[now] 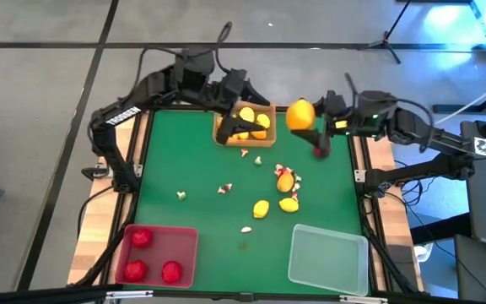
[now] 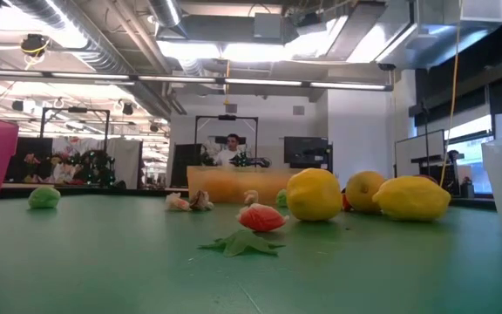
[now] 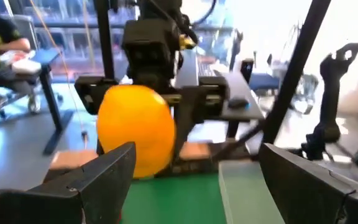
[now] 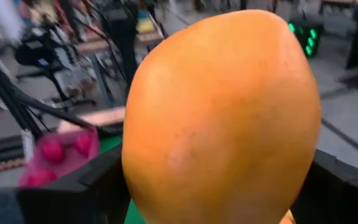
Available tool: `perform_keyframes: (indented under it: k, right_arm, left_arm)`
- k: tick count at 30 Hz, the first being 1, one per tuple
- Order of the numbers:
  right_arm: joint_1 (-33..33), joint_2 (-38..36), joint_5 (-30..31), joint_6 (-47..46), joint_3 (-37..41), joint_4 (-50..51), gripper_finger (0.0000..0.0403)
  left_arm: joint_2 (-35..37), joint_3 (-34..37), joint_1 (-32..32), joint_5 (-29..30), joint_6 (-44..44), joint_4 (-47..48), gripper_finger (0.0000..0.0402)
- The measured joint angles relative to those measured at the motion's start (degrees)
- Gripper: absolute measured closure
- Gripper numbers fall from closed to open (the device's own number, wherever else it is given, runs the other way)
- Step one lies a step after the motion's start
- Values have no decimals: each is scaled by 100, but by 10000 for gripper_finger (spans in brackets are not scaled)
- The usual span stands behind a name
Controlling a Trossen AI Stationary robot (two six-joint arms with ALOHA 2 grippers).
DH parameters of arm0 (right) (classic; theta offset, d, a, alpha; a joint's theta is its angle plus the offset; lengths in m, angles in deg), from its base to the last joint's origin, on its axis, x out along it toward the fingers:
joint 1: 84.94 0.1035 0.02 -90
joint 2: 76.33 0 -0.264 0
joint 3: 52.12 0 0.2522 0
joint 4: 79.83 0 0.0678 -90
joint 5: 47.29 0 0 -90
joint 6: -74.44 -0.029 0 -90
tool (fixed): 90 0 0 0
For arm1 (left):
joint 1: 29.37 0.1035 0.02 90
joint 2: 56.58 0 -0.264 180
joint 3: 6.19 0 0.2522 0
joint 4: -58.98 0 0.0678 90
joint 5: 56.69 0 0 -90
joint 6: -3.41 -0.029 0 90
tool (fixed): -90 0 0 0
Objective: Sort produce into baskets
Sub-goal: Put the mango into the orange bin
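My right gripper (image 1: 309, 127) holds an orange fruit (image 1: 300, 114) aloft at the table's far edge, just right of the orange basket (image 1: 267, 140). My left gripper (image 1: 241, 108) hovers over that basket, fingers spread wide and empty. To finish cleanly, I should carry the fruit left, centre it above the basket, then lower before letting go.

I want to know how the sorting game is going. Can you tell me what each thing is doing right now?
Right gripper: shut on the orange fruit, up in the air.
Orange fruit: held, beside the orange basket.
Left gripper: fingers open, over the orange basket.
Orange basket: has yellow fruits in it.
Red basket: has three red fruits.
Clear basket: nothing in it.
Yellow fruits on the table: not sorted yet.
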Motion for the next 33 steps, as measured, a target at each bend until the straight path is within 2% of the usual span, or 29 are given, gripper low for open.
perform_keyframes:
  k: [5, 9, 13, 20, 24, 33]
  right_arm:
    - [1, 8, -301, 25, -96, -288, 81]
    - [1, 2, -430, 28, -98, -353, 82]
    - [1, 47, -464, 42, -98, -423, 80]
    - [1, 157, -623, 109, -98, -612, 80]
    - [1, 282, -744, 139, -100, -707, 80]
    - [-2, 550, -880, 140, -107, -827, 80]
  left_arm:
    - [-4, 919, 22, -4, 453, -1738, 63]
    - [-8, 1504, 80, -91, 953, -2796, 63]
    - [-4, 1928, 65, -123, 1199, -3444, 63]
    - [-4, 2379, 39, -117, 1633, -4194, 63]
    - [-57, 2413, 20, -100, 1747, -4379, 63]
    - [-102, 2418, 7, -190, 1866, -4338, 63]
